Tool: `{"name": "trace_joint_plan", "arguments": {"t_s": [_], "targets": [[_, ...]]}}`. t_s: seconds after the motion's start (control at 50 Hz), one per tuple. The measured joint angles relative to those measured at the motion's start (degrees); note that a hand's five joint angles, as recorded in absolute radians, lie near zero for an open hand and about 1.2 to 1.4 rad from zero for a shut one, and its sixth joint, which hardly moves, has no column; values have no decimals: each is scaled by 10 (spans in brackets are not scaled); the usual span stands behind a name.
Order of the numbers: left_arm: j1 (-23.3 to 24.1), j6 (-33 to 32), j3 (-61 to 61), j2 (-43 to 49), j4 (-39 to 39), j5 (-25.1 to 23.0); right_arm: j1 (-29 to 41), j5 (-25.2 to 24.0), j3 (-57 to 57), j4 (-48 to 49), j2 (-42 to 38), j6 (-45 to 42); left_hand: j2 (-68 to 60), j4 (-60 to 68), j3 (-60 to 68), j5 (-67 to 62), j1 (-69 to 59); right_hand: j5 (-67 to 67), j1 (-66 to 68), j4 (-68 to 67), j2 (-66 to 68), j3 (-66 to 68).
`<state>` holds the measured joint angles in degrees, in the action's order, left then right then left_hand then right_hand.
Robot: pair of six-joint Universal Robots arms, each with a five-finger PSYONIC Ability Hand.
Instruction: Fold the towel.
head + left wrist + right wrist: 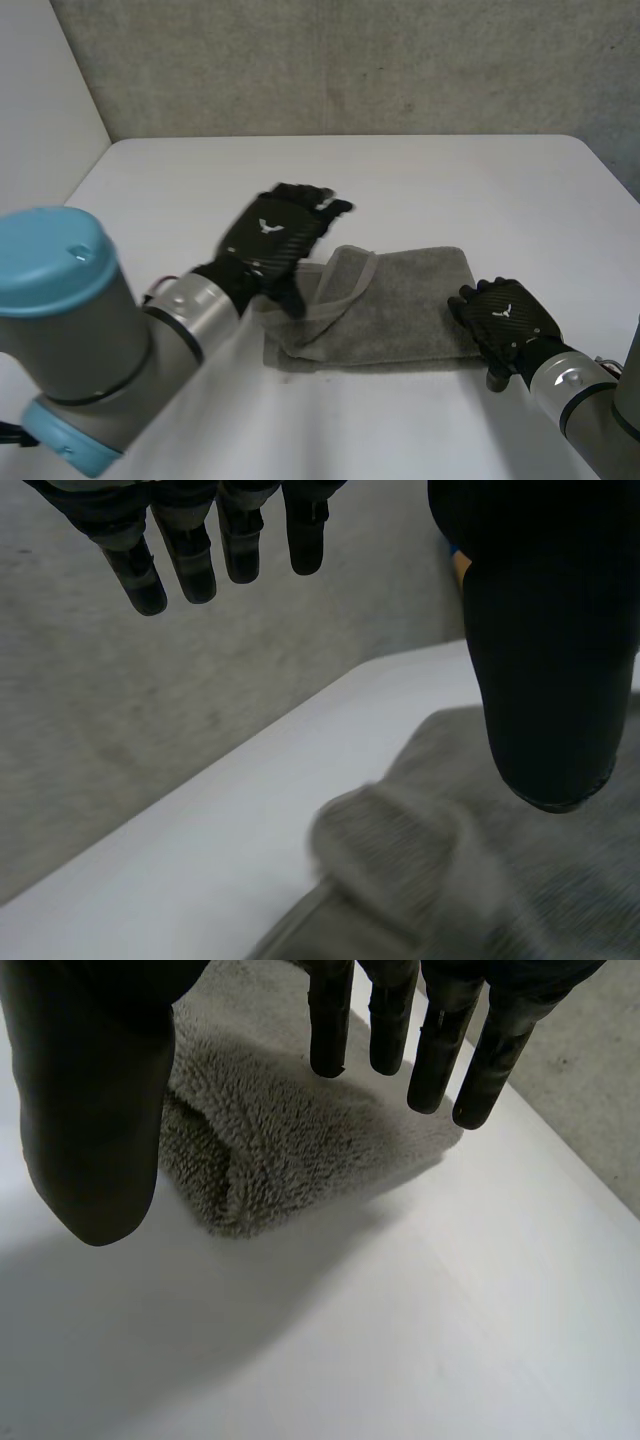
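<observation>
Nearest the camera, the left arm (80,330) with its light-blue cap comes in at the low left of the head view. The right arm (585,395) comes in at the low right. Both reach out over the white surface (400,190).

The right hand (505,318) sits at the right end of the towel (400,310), palm down and close to the surface. Its wrist view shows its fingers (330,1020) straight and slightly spread. The thumb (90,1110) is held well apart from them, and nothing is gripped. The towel's thick folded end lies under the palm. I cannot tell whether the fingertips touch the cloth.

The grey towel lies folded flat in the middle of the surface, between the two hands, with its long side running left to right. Near its left end a strip of hem (350,285) stands up in a loose ridge, lifted off the layer below.

The left hand (275,238) is over that left end, raised above the surface and a little farther out than the right hand. In its wrist view the fingers (200,550) are straight and side by side. Its thumb (545,650) is well apart from them and hangs over the cloth beside the raised ridge. It holds nothing. Whether the thumb touches the towel I cannot tell.

Beyond the towel the surface runs on to a rough grey wall (350,60).
</observation>
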<state>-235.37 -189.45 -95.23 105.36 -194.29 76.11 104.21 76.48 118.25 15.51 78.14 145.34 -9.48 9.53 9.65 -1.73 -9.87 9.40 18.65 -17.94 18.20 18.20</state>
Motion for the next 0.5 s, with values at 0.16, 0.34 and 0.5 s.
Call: {"name": "trace_joint_plan", "arguments": {"t_s": [0.16, 0.34, 0.5], "targets": [[50, 29, 45, 81, -22, 2, 7, -1, 11, 23, 9, 5, -4, 2, 2, 0, -2, 4, 3, 0, 0, 0], [53, 27, 110, 190, -31, 34, 11, 2, 20, 45, 5, 5, -17, 17, 16, 0, -14, 77, 73, -86, 81, 82], [39, 25, 118, 214, -31, 124, 11, 4, 15, 48, -9, 4, -21, 20, 19, -1, -16, 165, 172, -176, 175, 175]]}}
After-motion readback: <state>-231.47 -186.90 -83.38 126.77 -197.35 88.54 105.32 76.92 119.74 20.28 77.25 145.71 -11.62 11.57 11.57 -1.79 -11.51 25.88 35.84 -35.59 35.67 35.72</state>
